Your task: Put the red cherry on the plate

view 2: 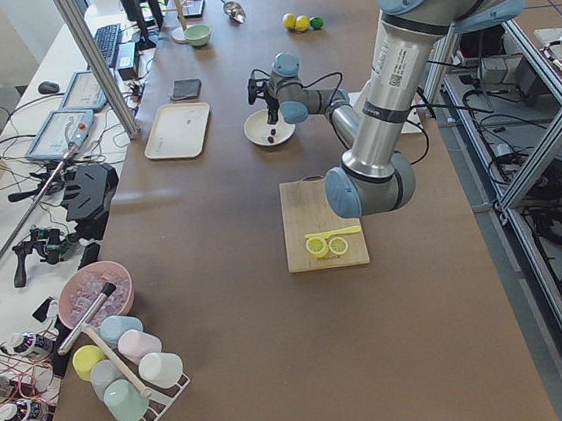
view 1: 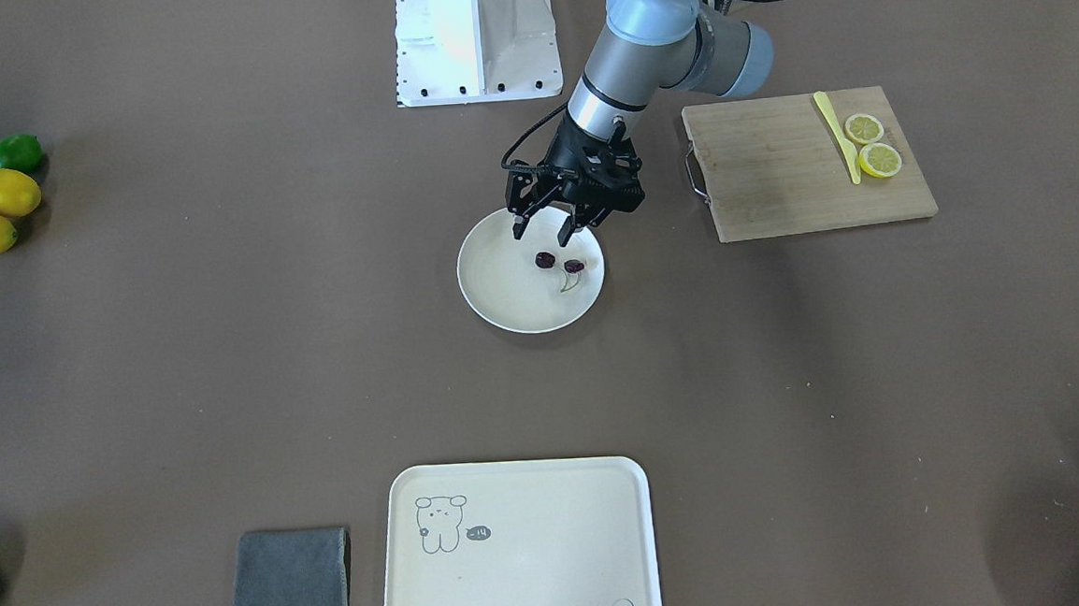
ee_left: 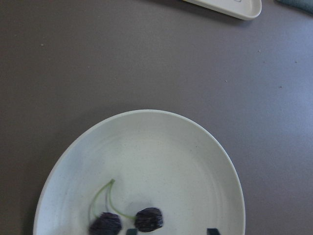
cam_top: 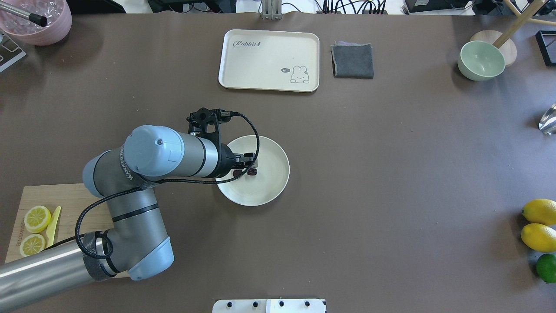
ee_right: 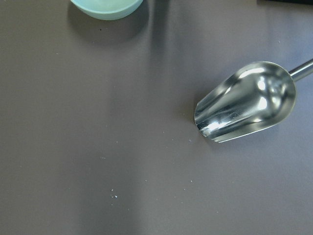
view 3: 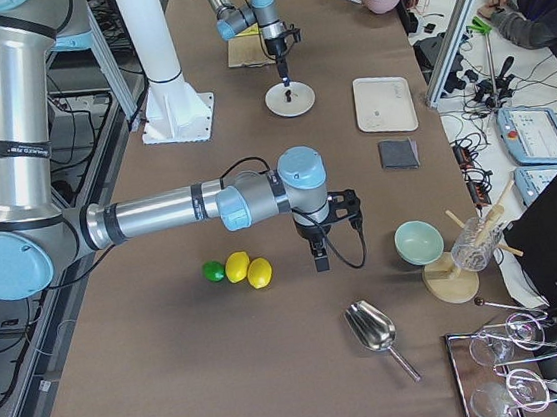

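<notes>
The red cherry [view 1: 545, 259] lies on the plate [view 1: 502, 310], toward 3 o'clock in the front view. The left pincer [view 1: 543, 233] hangs above it, spread wide and empty, so the job looks done.

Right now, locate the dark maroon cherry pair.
In the front-facing view, the dark maroon cherries lie on the round cream plate, beneath the left claw.

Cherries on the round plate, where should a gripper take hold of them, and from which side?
Take the cherries by one dark fruit, from straight above, jaws either side of it. The fruits are round and stand proud of the plate; the thin stems lie flat on it and would likely slip. The raised rim makes a side approach awkward.
</notes>
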Motion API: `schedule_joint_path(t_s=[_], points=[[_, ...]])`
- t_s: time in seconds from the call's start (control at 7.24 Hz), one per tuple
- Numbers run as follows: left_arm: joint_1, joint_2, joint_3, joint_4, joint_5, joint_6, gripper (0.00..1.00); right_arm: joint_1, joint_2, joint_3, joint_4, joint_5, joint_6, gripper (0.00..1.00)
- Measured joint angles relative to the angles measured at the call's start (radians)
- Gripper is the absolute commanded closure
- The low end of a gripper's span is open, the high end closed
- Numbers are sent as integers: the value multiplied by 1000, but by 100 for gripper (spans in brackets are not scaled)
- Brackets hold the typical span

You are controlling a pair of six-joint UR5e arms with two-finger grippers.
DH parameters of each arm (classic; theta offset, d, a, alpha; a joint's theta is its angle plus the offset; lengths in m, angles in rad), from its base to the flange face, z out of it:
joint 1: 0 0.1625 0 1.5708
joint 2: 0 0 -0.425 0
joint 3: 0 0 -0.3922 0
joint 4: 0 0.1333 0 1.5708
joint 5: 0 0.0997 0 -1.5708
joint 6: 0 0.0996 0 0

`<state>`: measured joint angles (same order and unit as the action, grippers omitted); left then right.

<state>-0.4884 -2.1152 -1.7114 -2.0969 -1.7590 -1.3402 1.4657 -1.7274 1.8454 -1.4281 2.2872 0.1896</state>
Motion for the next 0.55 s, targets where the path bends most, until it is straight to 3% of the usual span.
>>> schedule_joint_path(t_s=[0.28, 0.55], points=[[-65, 4, -60, 73, -41, 3, 2, 15, -21, -7, -5, 2, 0, 0], [-210, 8, -159, 308, -177, 74, 2, 26, -29, -27, -18, 10, 0, 0]])
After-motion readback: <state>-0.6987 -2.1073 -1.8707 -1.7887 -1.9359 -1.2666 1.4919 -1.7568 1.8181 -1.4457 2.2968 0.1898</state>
